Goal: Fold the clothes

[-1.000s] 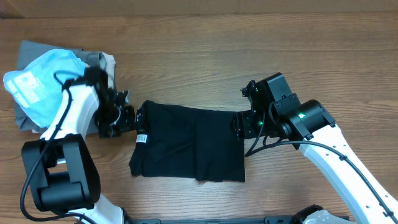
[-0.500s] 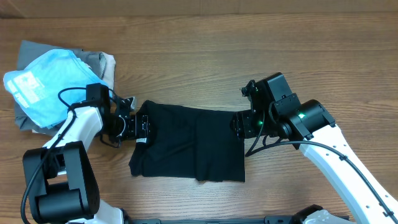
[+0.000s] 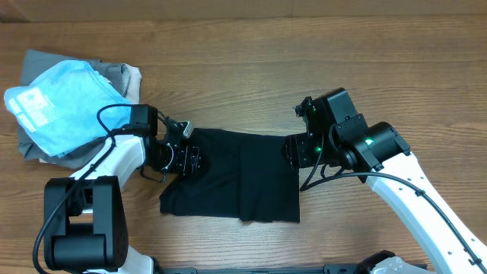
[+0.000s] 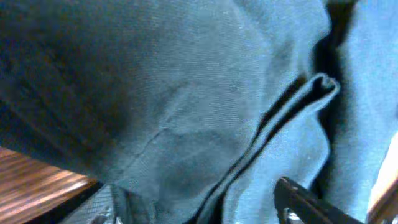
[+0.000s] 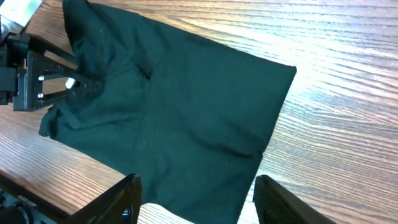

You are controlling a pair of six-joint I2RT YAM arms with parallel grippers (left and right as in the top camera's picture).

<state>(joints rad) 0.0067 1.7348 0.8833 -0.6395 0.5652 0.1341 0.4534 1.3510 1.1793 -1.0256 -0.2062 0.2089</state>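
The clothes, a black T-shirt (image 3: 236,175), lie folded into a rough rectangle in the middle of the wooden table. My left gripper (image 3: 186,160) is down on the shirt's left edge. In the left wrist view dark fabric (image 4: 186,93) fills the frame, and a raised fold runs between the spread jaws of the left gripper (image 4: 199,193). My right gripper (image 3: 293,151) hovers at the shirt's right edge. The right wrist view shows the right gripper (image 5: 198,182) open above the near edge of the shirt (image 5: 180,106), holding nothing. The left gripper (image 5: 46,84) shows at that view's far left.
A light blue printed garment (image 3: 53,103) lies on a pile of grey garments (image 3: 38,65) at the table's back left, close behind the left arm. Bare wood (image 3: 380,68) surrounds the shirt on the other sides.
My left gripper has moved right, from the table beside the shirt onto its left edge, covering the small white tag. The right arm has hardly moved.
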